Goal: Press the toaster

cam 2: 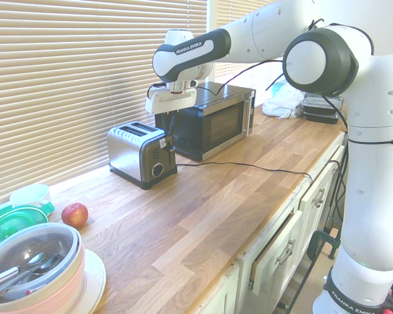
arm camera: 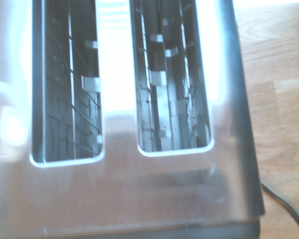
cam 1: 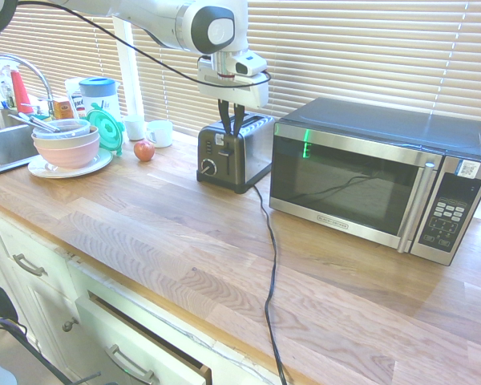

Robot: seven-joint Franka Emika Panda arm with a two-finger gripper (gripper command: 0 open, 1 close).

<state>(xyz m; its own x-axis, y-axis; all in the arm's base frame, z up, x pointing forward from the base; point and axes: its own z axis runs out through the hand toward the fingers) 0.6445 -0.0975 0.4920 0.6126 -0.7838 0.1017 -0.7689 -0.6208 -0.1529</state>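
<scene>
The hand (cam 1: 231, 118) hangs fingers-down, fingers drawn nearly together and gripping nothing, just above the black end of the toaster (cam 1: 234, 150). The toaster stands on the wooden surface (cam 1: 224, 241) beside the microwave (cam 1: 369, 176). Step in hand: lining up over the lever. Next, push straight down.

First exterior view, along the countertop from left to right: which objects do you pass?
Stacked bowls → green lid → apple → toaster → microwave.
</scene>
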